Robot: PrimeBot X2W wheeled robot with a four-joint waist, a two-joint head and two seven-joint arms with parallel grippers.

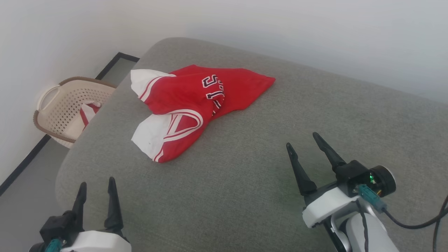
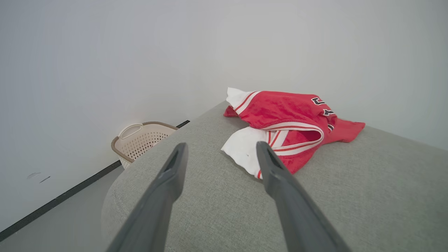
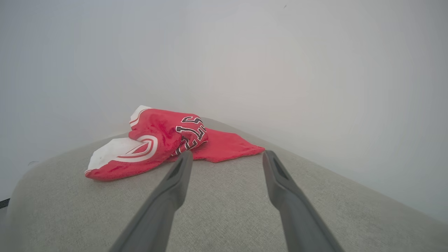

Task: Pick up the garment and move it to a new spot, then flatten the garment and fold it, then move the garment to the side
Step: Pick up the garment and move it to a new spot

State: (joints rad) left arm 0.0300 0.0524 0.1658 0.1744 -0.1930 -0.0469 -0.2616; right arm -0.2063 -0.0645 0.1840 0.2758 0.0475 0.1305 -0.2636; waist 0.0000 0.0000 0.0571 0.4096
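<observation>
Red cloth with white sleeves, the garment (image 1: 189, 101) lies crumpled at the far left of a grey upholstered cushion (image 1: 245, 182), with a beige basket (image 1: 63, 108) on the floor beside it. The left gripper (image 1: 97, 181) and right gripper (image 1: 301, 139) hover short of it, fingers spread wide and empty. Pinching a raised fold should lift it cleanly.

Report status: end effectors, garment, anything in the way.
Left end effector open, empty. Right end effector open, empty. The garment lies crumpled on the grey cushion, untouched. Nothing in the way; basket beside the cushion's left edge.
</observation>
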